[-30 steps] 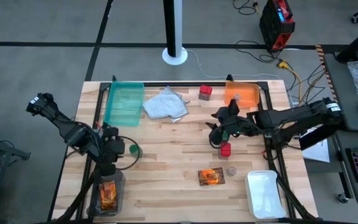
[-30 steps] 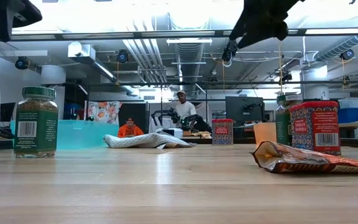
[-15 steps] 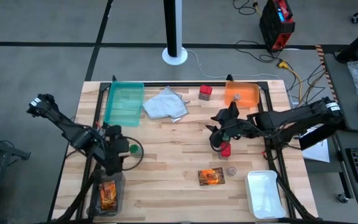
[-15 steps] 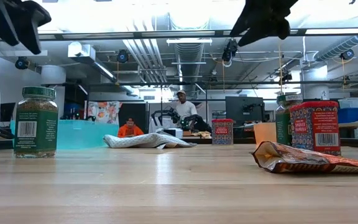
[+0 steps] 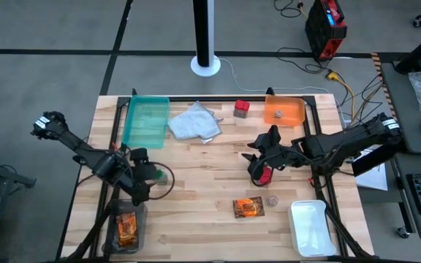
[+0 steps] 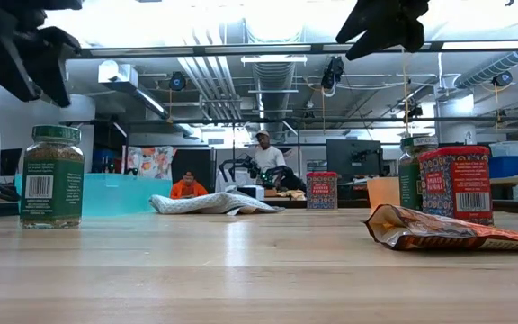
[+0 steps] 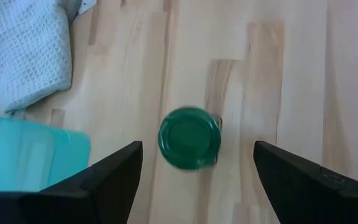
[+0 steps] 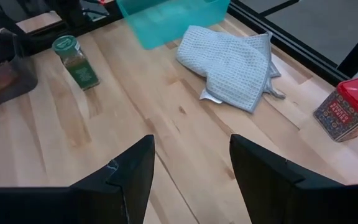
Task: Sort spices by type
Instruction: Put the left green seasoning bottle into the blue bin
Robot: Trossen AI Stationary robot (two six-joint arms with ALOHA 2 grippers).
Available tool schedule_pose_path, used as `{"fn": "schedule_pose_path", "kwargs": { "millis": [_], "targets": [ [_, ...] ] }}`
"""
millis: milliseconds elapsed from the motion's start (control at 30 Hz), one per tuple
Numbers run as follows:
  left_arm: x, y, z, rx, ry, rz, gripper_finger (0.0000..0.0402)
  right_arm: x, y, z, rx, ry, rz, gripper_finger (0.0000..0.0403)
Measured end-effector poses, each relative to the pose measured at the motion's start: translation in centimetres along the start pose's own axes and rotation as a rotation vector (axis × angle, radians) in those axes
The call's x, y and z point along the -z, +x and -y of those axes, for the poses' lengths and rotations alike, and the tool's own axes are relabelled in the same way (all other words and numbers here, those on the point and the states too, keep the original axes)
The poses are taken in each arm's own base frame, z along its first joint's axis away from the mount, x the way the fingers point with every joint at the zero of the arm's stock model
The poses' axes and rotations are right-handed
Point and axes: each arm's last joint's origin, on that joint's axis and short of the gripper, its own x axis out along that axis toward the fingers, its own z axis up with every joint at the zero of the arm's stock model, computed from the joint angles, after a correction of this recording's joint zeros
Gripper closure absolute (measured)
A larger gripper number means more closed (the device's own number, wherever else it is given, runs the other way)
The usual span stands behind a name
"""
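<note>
A green-capped spice jar (image 5: 158, 175) stands upright on the wooden table at the left. My left gripper (image 5: 143, 180) hangs open above it. In the left wrist view the green cap (image 7: 189, 138) shows between the two spread fingers, below them. In the low view this gripper (image 6: 27, 52) is a little above the jar (image 6: 53, 176). My right gripper (image 5: 262, 165) is open above a red spice box (image 5: 266, 175), with nothing between its fingers (image 8: 191, 142). An orange-brown packet (image 5: 248, 207) and a tiny grey round jar (image 5: 272, 199) rest on the table nearer the front.
A teal tray (image 5: 146, 120), a pale grey cloth (image 5: 194, 123), another red box (image 5: 241, 108) and an orange tray (image 5: 285, 111) line the far side. A white tray (image 5: 313, 226) sits at the near right. A container with a packet (image 5: 126, 228) sits at the near left.
My left gripper has opened wide, moved toward the table's right edge until it is over the green-capped jar, and come down a little. My right gripper has drifted slightly toward the near edge, over the red box. No spice has moved.
</note>
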Motion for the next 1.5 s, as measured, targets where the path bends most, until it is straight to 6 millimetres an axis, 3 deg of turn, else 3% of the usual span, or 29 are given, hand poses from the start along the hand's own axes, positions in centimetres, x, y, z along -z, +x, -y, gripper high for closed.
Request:
{"fn": "schedule_pose_path", "kwargs": {
  "millis": [367,733,833,1033,1267,1500],
  "targets": [
    [0.3,2.8,-1.0,0.007,-0.004,-0.030,0.0111,0.0,0.0,0.0,0.001,0.000,0.000,0.0207],
    [1.2,5.2,-0.2,0.098,0.015,0.014,0.0113,0.1,0.1,0.0,0.004,-0.002,-0.002,0.0210],
    [1.2,5.2,-0.3,0.079,0.015,0.020,0.0130,0.1,0.1,0.0,0.004,-0.002,-0.002,0.0213],
    [1.1,5.2,-0.4,0.057,0.015,0.042,0.0217,0.4,0.2,0.1,0.010,-0.007,-0.008,0.0216],
    [0.8,4.9,-0.3,0.061,0.025,0.046,0.0217,1.0,0.5,0.3,0.020,-0.018,-0.023,0.0216],
    [-1.5,2.7,-0.3,0.057,0.053,0.139,0.0217,0.6,0.2,0.0,0.004,-0.018,-0.012,0.0231]
  ]
}}
